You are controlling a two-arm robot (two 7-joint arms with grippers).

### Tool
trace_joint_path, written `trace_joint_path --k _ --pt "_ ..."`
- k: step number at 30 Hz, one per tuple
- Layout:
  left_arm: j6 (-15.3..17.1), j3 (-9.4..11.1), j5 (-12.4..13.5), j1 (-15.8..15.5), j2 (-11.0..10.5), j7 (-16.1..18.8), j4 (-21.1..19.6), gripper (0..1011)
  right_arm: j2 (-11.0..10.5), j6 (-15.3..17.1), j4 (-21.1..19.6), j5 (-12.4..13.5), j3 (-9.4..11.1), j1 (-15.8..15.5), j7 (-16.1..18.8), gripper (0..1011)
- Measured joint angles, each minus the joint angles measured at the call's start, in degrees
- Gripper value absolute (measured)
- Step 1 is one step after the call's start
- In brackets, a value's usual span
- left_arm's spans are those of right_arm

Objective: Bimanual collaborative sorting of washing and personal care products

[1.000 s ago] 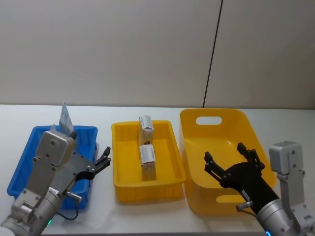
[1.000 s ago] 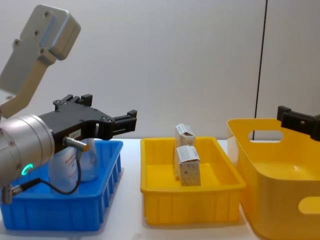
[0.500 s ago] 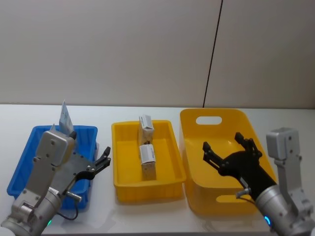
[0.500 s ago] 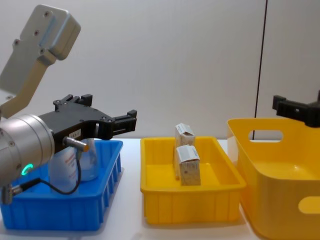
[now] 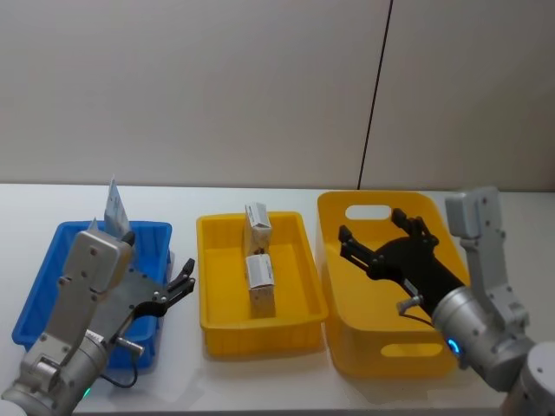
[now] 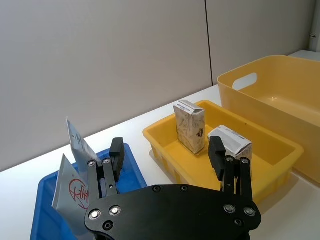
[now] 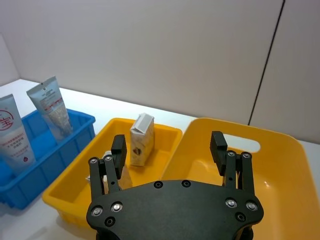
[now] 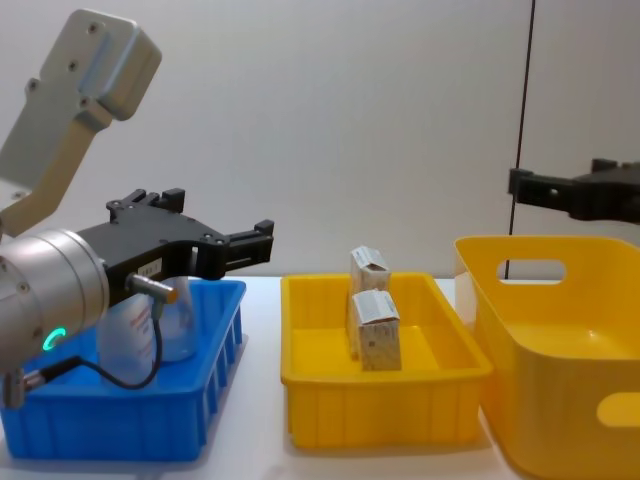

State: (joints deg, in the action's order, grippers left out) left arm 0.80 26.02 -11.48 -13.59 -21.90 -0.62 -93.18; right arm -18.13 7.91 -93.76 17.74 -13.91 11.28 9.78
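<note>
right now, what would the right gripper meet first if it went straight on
Likely the back wall; the open right gripper hangs over the tall yellow basket, aimed across its rim. Depth unclear.

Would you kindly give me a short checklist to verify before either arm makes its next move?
1. Left gripper open, holding nothing, near the blue tray: ok.
2. Right gripper open, holding nothing, above the yellow basket: ok.
3. Two cartons upright in the yellow tray: ok.
4. Tubes standing in the blue tray: ok.
5. Products left on the basket floor: none seen.
</note>
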Motion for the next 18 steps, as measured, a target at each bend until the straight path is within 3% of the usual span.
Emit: trace_joint_path --k 11,18 --pt "0.0 0.0 0.0 0.0 0.0 0.0 0.0 1001 2.7 2.97 4.02 0.31 -1.66 4.98 1.31 1004" --pt "0.0 0.0 0.0 0.0 0.0 0.0 0.0 1002 5.35 5.61 5.77 -0.12 -2.74 7.22 0.03 1004"
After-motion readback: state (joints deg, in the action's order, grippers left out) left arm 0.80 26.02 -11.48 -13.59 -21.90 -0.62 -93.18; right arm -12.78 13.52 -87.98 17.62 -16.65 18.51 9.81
